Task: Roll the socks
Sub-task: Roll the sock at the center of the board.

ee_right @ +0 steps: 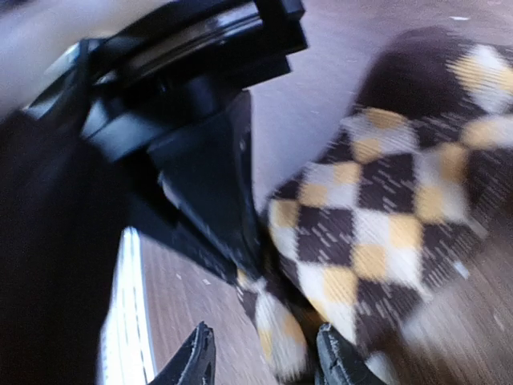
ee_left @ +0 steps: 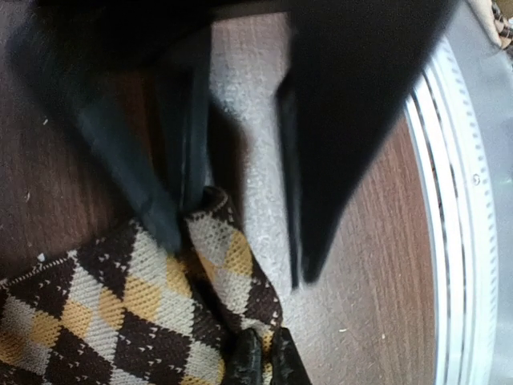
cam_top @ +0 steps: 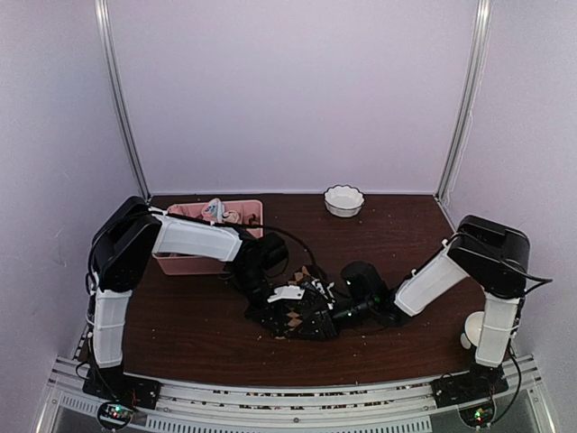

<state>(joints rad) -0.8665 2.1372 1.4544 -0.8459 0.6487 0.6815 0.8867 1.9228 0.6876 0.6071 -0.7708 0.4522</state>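
Note:
The dark brown argyle sock lies bunched at the table's front centre, between both arms. My left gripper reaches into it from the left. In the left wrist view that gripper is shut on a fold of the argyle sock. My right gripper comes in from the right. Seen from its wrist, the right gripper stands open, and a loose corner of the sock hangs between its fingers. A pale strip of reflected light lies on the table top beside the argyle.
A pink divided tray with small bundles stands at the back left, under the left arm. A white scalloped bowl sits at the back centre. A white round object is by the right arm's base. A metal rail runs along the near edge.

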